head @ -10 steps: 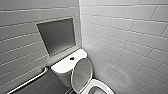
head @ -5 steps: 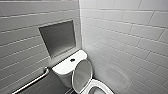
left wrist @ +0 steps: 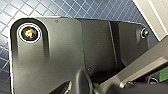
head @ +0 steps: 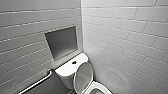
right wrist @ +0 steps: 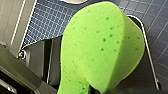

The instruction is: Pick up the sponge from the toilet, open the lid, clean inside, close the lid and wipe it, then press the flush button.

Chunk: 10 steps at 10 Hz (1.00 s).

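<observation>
The white toilet (head: 70,68) stands in the corner of the tiled walls, low in the head view. Its lid (head: 83,77) is raised, leaning back near the tank, and the rim of the bowl (head: 100,88) shows below it. The small dark flush button (head: 74,62) sits in the middle of the tank top. In the right wrist view the bright green sponge (right wrist: 100,50) bulges large and folded, pinched at its lower end, with my right gripper shut on it. My left gripper is open above dark blue floor tiles (left wrist: 75,10).
A grey recessed niche (head: 62,42) is set in the wall above the tank. A metal grab bar (head: 37,83) runs along the left wall beside the toilet. White tiled walls (head: 130,45) close in on the right and behind.
The whole head picture has drifted slightly, so the camera has moved a little. The toilet, the raised lid and the sponge in the right gripper stay as they were.
</observation>
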{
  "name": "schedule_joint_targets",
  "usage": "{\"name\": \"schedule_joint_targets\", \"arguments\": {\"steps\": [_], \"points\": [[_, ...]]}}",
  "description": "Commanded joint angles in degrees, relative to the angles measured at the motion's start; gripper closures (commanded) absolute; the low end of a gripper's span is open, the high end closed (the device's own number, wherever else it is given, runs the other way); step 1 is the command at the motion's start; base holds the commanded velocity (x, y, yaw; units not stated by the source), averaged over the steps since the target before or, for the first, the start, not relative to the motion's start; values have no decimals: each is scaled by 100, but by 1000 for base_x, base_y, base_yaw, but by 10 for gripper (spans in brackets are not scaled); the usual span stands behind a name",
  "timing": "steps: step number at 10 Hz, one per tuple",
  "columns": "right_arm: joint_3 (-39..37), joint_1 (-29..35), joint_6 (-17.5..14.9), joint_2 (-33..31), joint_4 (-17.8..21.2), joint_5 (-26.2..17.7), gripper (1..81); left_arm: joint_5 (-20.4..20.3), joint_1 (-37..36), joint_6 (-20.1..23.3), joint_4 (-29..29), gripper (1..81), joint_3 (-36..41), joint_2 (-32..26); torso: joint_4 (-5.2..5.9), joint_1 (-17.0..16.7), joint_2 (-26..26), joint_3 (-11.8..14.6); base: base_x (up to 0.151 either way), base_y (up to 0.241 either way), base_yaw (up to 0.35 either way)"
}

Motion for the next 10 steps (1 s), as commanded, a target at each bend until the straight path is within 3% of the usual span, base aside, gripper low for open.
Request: {"name": "schedule_joint_targets", "arguments": {"steps": [1, 2, 3, 4, 7, 10], "points": [[7, 20, -16, -34, -128, -180, 811, 66, -26, 85, 10, 10, -152, 198, -9, -356, 556, 0, 0, 0, 0], [7, 20, -16, -25, -119, -180, 811, 67, -34, 85, 10, 10, -196, 251, 59, -455, 704, 2, 0, 0, 0], [7, 11, -16, -8, -110, -180, 811, 76, -26, 85, 19, 10, -327, 356, 83, -566, 881, 231, 0, 0, 0], [7, 11, -16, -8, -110, -180, 811, 76, -25, 85, 19, 10, -511, 478, -41, -697, 1085, 494, 0, 0, 0], [7, 20, -8, 27, -110, -189, 811, 67, 19, 243, 10, 10, -987, 752, -97, -1003, 1554, 872, 0, 0, 0], [-36, 37, -8, 71, -101, -303, 811, 58, 27, 243, 10, 10, -1023, 769, -208, -1414, 2180, 1470, 0, 0, 0]]}}
